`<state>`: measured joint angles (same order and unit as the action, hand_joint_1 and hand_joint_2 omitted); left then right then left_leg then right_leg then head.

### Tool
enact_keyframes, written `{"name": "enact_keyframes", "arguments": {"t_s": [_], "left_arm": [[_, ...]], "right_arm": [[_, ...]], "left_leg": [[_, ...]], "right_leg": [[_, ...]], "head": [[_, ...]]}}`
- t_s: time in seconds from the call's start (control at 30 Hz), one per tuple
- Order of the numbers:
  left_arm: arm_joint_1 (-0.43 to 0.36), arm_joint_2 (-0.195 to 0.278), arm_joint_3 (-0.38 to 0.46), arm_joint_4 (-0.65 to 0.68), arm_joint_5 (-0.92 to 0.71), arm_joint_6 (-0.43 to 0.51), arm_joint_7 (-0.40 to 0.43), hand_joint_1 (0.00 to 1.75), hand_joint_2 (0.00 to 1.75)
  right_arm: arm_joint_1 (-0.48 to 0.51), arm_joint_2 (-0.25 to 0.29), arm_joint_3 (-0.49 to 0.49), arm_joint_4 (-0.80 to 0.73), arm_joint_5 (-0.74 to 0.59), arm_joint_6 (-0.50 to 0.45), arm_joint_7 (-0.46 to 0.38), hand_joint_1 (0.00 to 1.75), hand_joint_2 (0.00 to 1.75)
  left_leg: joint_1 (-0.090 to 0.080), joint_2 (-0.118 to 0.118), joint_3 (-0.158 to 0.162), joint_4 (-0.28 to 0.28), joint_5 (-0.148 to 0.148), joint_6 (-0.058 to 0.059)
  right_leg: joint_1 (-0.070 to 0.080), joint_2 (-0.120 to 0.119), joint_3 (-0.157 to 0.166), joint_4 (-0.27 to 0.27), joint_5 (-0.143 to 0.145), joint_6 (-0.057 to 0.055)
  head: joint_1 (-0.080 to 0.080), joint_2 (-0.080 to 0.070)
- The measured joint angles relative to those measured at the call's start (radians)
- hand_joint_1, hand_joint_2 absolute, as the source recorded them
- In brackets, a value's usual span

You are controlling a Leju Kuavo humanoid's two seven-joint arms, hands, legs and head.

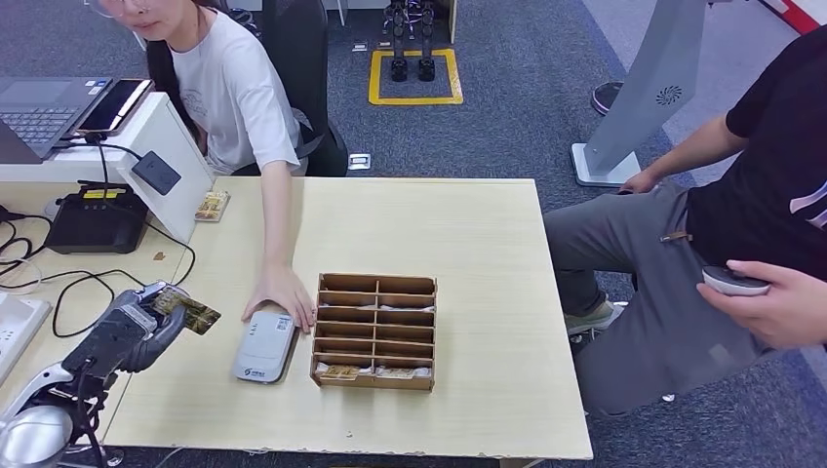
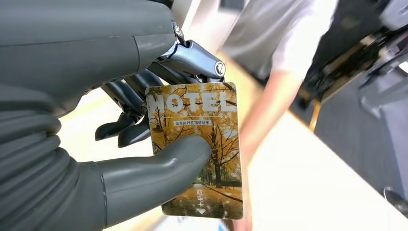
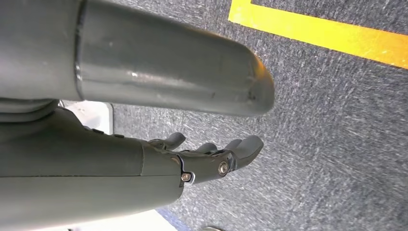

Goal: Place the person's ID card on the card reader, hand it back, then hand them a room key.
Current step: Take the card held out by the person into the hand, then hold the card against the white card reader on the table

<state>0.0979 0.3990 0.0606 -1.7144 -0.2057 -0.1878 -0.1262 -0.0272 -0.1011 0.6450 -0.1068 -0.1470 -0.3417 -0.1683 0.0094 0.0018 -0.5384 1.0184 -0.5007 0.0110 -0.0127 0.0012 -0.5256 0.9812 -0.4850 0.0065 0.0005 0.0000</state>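
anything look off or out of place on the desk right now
Nothing is spilled or damaged. One oddity: the person's hand rests on the card reader, covering part of it, while the left hand holds a hotel key card.

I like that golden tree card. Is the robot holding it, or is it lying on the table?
Holding it. The left hand pinches the hotel card between thumb and fingers, above the table.

Several room keys (image 2: 195, 144), one card reader (image 1: 264, 346), two people (image 1: 229, 88).
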Motion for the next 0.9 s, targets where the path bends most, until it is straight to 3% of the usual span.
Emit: {"name": "enact_keyframes", "arguments": {"t_s": [0.17, 0.57, 0.9], "left_arm": [[-0.002, -0.031, -0.009, 0.018, 0.014, 0.002, 0.088, 1.75, 1.75], [-0.034, -0.069, -0.052, 0.080, -0.103, 0.059, 0.134, 1.75, 1.75], [-0.092, -0.151, -0.130, 0.167, -0.169, 0.141, 0.170, 1.75, 1.75]], "right_arm": [[0.001, 0.002, 0.003, 0.000, -0.008, -0.004, 0.004, 0.00, 0.00], [0.001, 0.003, 0.005, 0.000, -0.014, -0.005, 0.007, 0.00, 0.00], [-0.001, 0.007, 0.026, 0.000, -0.016, -0.006, 0.014, 0.00, 0.00]], "left_leg": [[0.000, 0.000, 0.000, 0.000, 0.000, 0.000], [0.000, 0.000, 0.000, 0.000, 0.000, 0.000], [0.000, 0.000, -0.001, 0.001, 0.001, 0.001]], "right_leg": [[0.000, 0.000, -0.001, 0.000, 0.000, 0.000], [0.000, 0.000, -0.001, 0.000, 0.000, 0.000], [0.000, 0.000, -0.001, 0.000, 0.001, 0.001]], "head": [[0.000, 0.000], [0.000, 0.000], [0.000, 0.000]]}}
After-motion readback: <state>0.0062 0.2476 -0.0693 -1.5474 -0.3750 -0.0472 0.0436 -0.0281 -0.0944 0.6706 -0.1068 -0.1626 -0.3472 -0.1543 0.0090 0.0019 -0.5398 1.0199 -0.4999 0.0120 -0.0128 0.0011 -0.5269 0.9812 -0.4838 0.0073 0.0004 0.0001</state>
